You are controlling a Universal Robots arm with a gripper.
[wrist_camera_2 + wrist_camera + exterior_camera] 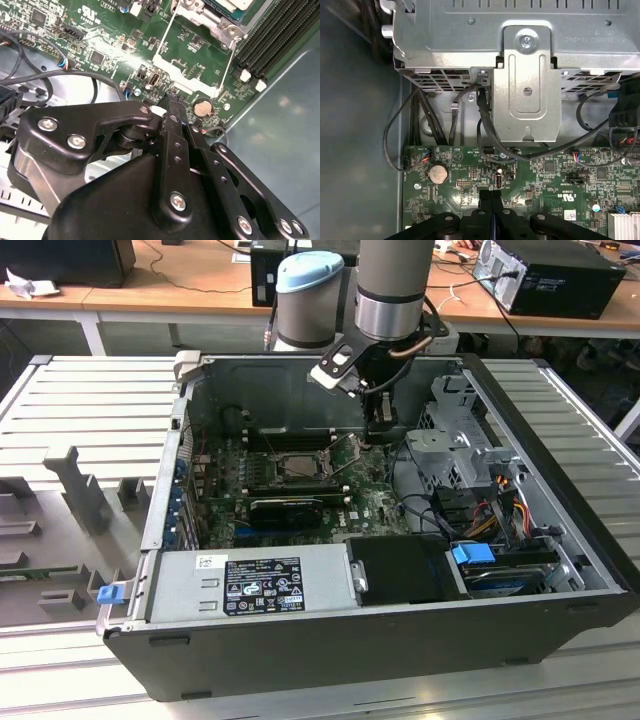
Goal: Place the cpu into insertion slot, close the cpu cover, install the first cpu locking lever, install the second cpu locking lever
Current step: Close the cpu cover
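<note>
An open computer case holds the green board (370,502). The insertion slot (297,465) sits mid-board, with a pale silvery surface in it that looks like the cpu (235,4), cut off by the picture edge. The cpu cover (345,458) stands raised on the slot's side toward the exterior view's right; the board shows through the window of its thin silver frame (187,79). My gripper (380,440) hangs just beyond that raised cover, low over the board. Its black fingers (490,200) are pressed together, shut, with nothing between them, and their tips (169,97) are near a coin battery (202,107).
A silver drive cage (525,75) with black cables (485,120) rises close beside the gripper. Memory slots (270,35) lie behind the slot. A long black card (290,508) crosses the board in front, and a power supply (250,580) fills the case's near side.
</note>
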